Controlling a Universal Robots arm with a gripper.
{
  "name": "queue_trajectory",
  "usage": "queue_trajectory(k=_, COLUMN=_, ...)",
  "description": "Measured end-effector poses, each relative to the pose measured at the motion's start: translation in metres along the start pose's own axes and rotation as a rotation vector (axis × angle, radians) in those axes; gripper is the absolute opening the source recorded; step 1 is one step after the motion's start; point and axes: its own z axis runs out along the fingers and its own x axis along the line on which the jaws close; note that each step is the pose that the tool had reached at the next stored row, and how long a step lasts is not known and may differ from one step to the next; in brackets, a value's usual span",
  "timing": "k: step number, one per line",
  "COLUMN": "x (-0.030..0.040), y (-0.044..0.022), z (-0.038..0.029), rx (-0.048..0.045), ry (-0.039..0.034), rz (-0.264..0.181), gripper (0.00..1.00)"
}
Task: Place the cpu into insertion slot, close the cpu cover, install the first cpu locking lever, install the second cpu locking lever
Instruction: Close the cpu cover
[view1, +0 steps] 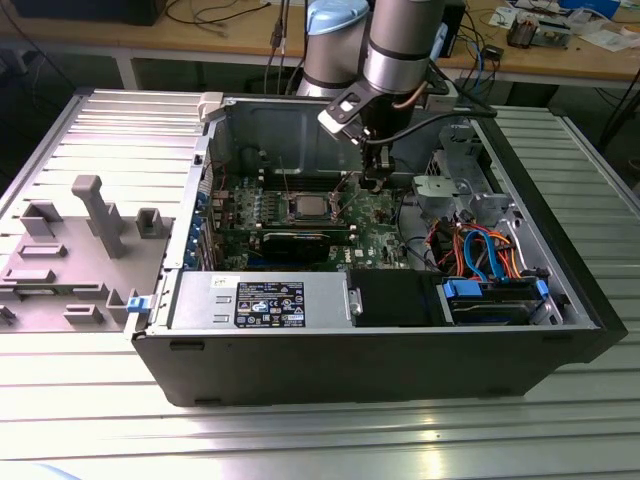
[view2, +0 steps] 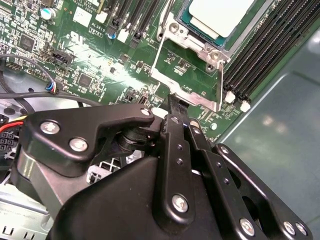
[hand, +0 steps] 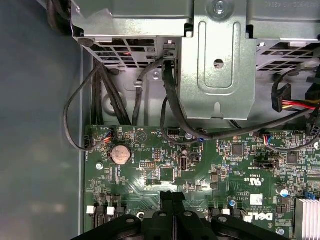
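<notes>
Exterior view: the open computer case (view1: 350, 360) sits on the ribbed surface (view1: 300, 440), and the arm reaches down inside over the green motherboard (view1: 378, 215). In the second wrist view the tool (view2: 172, 100) is clenched, fingers pressed together with nothing between them, its tip right at the free edge of the cpu cover (view2: 197, 97). That silver frame is swung open, with board showing through its cut-out. Just beyond it, the insertion slot (view2: 200, 46) carries the cpu (view2: 220, 15), dull silver top up.
</notes>
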Motion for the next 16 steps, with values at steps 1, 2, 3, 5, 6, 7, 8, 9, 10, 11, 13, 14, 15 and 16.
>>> queue_trajectory(k=1, x=0.0, y=-0.0002, z=0.0, rx=0.0, ry=0.0, rz=0.0, gripper=0.11)
queue_trajectory(k=2, x=0.0, y=-0.0004, z=0.0, rx=0.0, ry=0.0, rz=0.0, gripper=0.11)
queue_trajectory(k=3, x=0.0, y=-0.0009, z=0.0, rx=0.0, ry=0.0, rz=0.0, gripper=0.11)
queue_trajectory(k=5, x=0.0, y=-0.0017, z=0.0, rx=0.0, ry=-0.0001, rz=0.0, gripper=0.11)
queue_trajectory(k=6, x=0.0, y=-0.0019, z=0.0, rx=0.0, ry=0.0, rz=0.0, gripper=0.11)
queue_trajectory(k=7, x=0.0, y=-0.0019, z=0.0, rx=0.0, ry=0.0, rz=0.0, gripper=0.11)
queue_trajectory(k=8, x=0.0, y=-0.0021, z=0.0, rx=0.0, ry=0.0, rz=0.0, gripper=0.11)
queue_trajectory(k=9, x=0.0, y=-0.0022, z=0.0, rx=0.0, ry=0.0, rz=0.0, gripper=0.11)
queue_trajectory(k=10, x=0.0001, y=-0.0022, z=0.0, rx=0.0, ry=0.0, rz=0.0, gripper=0.11)
queue_trajectory(k=11, x=0.0, y=-0.0023, z=0.0, rx=0.0, ry=0.0, rz=0.0, gripper=0.11)
queue_trajectory(k=13, x=0.0, y=-0.0026, z=0.0, rx=0.0, ry=-0.0001, rz=0.0, gripper=0.11)
queue_trajectory(k=14, x=0.0001, y=-0.0027, z=0.0, rx=0.0, ry=0.0, rz=0.0, gripper=0.11)
queue_trajectory(k=15, x=0.0001, y=-0.0035, z=0.0, rx=0.0, ry=0.0, rz=0.0, gripper=0.11)
queue_trajectory(k=16, x=0.0001, y=-0.0048, z=0.0001, rx=0.0, ry=0.0, rz=0.0, gripper=0.11)
